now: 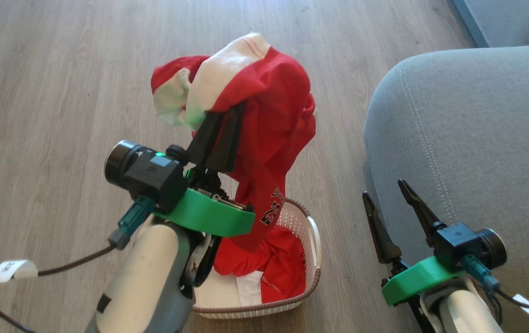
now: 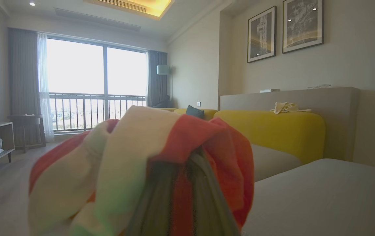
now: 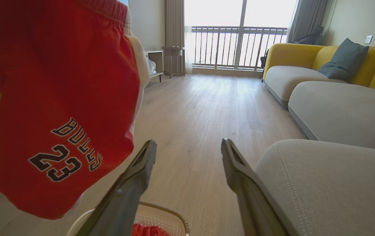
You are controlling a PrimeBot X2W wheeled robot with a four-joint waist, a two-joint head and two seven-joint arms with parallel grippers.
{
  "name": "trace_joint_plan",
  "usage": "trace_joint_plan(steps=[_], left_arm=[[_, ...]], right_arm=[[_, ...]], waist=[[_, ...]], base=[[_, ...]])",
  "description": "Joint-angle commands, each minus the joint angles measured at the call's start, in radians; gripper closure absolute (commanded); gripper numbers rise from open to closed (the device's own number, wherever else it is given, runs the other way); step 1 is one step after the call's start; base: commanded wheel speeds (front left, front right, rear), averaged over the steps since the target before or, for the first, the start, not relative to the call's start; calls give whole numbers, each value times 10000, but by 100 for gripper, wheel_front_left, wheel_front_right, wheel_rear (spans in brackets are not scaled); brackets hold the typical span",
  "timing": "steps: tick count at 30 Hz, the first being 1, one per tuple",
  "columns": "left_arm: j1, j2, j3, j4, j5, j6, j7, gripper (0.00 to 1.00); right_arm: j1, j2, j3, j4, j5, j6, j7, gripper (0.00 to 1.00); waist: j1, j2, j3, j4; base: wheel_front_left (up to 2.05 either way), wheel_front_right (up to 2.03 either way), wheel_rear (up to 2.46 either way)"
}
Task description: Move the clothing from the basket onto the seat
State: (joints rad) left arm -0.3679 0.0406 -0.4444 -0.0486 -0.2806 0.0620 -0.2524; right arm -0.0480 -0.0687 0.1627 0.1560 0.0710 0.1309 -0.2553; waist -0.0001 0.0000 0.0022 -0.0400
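Left gripper (image 1: 225, 122) raised over the basket, dark fingers pinched together on a red garment (image 1: 273, 106), fingertips buried in the fabric; the left wrist view shows the same grip, cloth (image 2: 135, 157) bunched over the two fingers (image 2: 207, 200) with white trim on the left side. Right gripper (image 1: 383, 189) low at the right, fingers spread wide apart and holding nothing, just beside the seat's front edge; same in the right wrist view (image 3: 188, 142), floor visible between the fingers.

Basket (image 1: 313, 259) sits on the wood floor (image 1: 61, 69) just ahead of the left forearm, near the seat but apart from it. Remaining clothing (image 1: 283, 263), red with a white patch, lies inside it. Basket rim (image 3: 161, 219) also shows at the bottom of the right wrist view.

The red garment drapes from the closed fingers down toward the basket, white band on top, number 23 (image 3: 54, 162) printed near its lower hem; can't tell if the hem touches the pile below.

Seat (image 1: 468, 138) is grey, rounded corner, pale stitching, to the right of the basket with no clothing on it. Farther off: yellow-backed sofa (image 3: 292, 52) with a grey pillow (image 3: 345, 59), then a balcony window (image 3: 236, 19)
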Motion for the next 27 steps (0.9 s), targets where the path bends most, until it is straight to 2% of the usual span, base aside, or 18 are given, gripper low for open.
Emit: trace_joint_plan(steps=[1, 12, 20, 27], left_arm=[[-569, 97, 377, -447, 80, 29, -93, 100], [-616, 97, 321, -565, 165, 39, -93, 100], [-625, 97, 357, -435, 160, 11, -93, 100], [-659, 97, 195, -305, 130, -56, -93, 100]], right_arm=[[-91, -59, 195, -423, -38, -2, -65, 0], [326, -131, -90, -1262, 189, -2, -65, 0], [253, -951, 1324, -2373, 543, -2, -65, 0], [15, -1472, 2142, -3168, 527, -2, -65, 0]], waist=[[1, 0, 0, 1], [1, 0, 155, -7], [1, 0, 241, -83], [1, 0, 247, -57]], base=[[0, 0, 0], [0, 0, 0], [0, 0, 0], [0, 0, 0]])
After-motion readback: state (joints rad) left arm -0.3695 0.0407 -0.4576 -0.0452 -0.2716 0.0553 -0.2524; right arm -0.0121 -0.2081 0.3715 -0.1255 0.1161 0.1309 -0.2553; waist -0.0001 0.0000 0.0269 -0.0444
